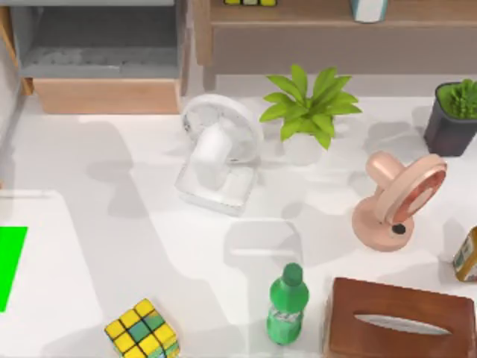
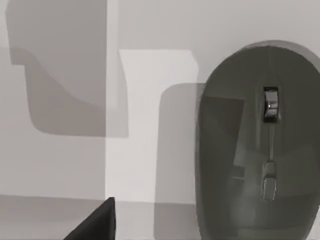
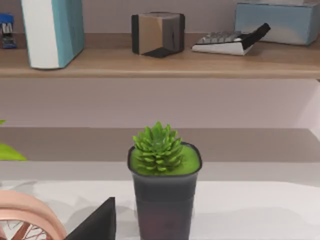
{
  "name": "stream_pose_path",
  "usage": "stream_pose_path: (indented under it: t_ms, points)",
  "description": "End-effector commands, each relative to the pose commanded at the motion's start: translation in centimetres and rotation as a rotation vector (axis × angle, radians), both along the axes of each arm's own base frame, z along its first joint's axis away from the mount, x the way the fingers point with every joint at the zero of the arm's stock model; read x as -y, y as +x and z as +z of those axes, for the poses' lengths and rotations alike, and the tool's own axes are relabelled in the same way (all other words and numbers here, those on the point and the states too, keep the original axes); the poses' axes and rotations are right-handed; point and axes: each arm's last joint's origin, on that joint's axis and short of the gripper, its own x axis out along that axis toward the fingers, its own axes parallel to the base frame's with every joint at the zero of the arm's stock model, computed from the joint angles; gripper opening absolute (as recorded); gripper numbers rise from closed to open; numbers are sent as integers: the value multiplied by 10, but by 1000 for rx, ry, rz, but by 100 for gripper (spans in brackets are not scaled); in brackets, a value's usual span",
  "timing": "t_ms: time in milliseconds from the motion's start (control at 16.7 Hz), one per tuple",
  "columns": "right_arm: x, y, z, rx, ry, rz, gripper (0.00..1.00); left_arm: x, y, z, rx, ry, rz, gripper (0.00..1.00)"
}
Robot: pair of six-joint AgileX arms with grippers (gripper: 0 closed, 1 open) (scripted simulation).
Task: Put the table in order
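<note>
White and smooth, the table (image 1: 149, 224) carries everything in the top view: a white fan (image 1: 218, 153) near centre, a leafy plant (image 1: 309, 104) at its two o'clock, a pink fan (image 1: 395, 198) at four o'clock, a dark potted succulent (image 1: 455, 115) far right. Along the near edge sit a colour cube (image 1: 143, 328), a green bottle (image 1: 288, 306) and a brown tissue box (image 1: 399, 321). The bottle's label is too small to read.

Left wrist view: a grey mouse (image 2: 260, 145) lies on the tabletop just below the left gripper, long axis running away from the camera — I judge the left arm nearer to it. Whether its fingers are open I cannot tell.

Right wrist view: the succulent stands upright straight ahead, a wooden shelf (image 3: 160, 62) behind — the right gripper's state I cannot tell. No writing is legible.
</note>
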Motion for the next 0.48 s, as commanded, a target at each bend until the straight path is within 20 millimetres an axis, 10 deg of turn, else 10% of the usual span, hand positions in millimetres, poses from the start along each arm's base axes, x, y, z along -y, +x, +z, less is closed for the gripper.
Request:
stream_pose_path:
  t_ms: [480]
  points:
    - [0, 0, 0, 0, 0, 0, 100, -4, 0, -17, -2, 0, 2, 100]
